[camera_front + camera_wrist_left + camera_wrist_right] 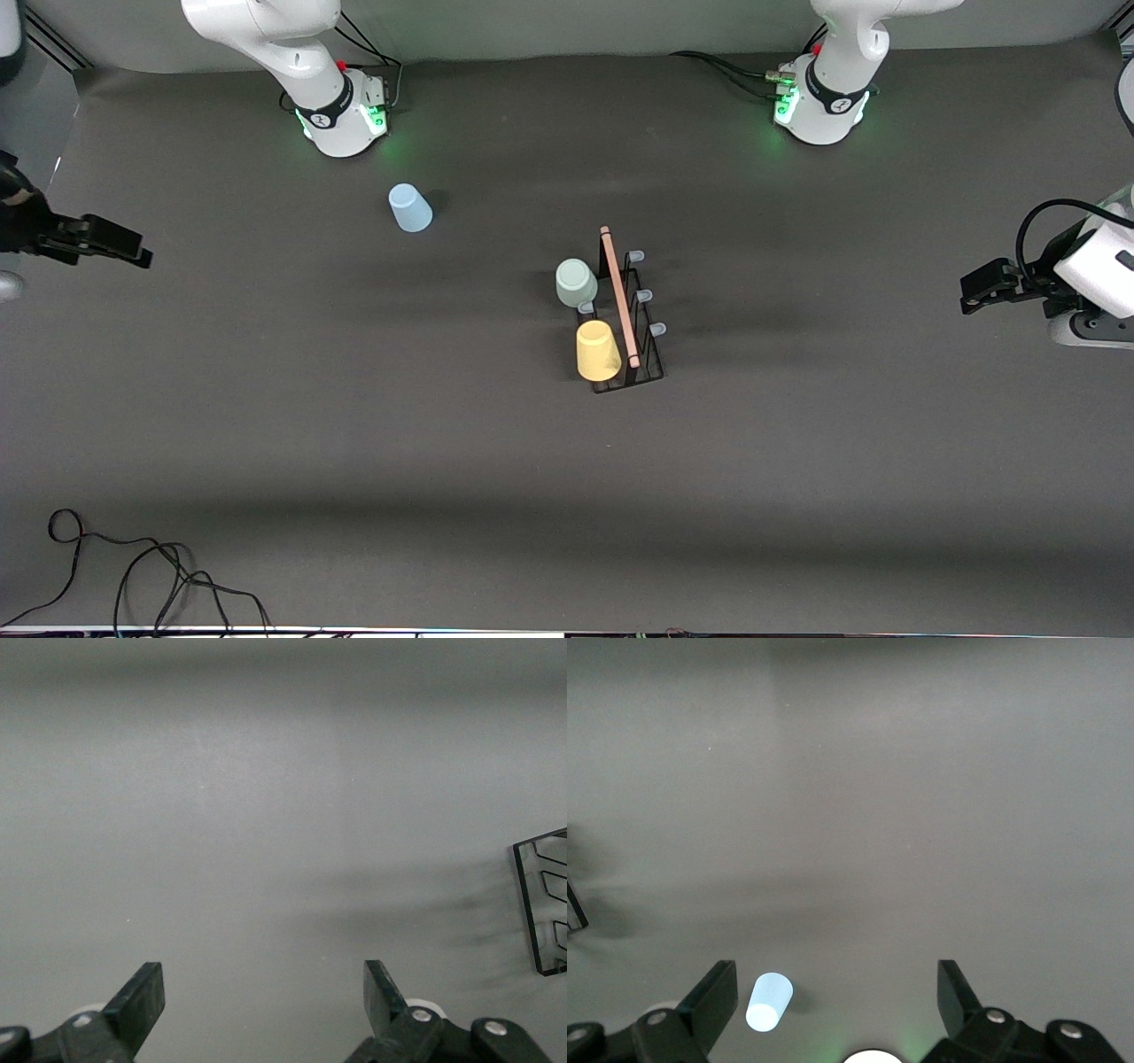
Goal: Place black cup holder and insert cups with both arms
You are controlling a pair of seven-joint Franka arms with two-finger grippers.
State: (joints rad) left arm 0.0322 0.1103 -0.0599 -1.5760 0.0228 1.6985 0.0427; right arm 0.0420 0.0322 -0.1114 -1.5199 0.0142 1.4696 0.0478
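Blue cup (409, 208) stands apart from holder (627, 312), closer to right gripper (133, 257); both it and left gripper (972, 297) are open, empty.

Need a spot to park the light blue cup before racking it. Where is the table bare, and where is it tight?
Bare mat lies nearer the camera than the black cup holder, until the loose cable, and between the holder and the open left gripper. Tight beside the yellow cup and grey-green cup. The blue cup stands apart.
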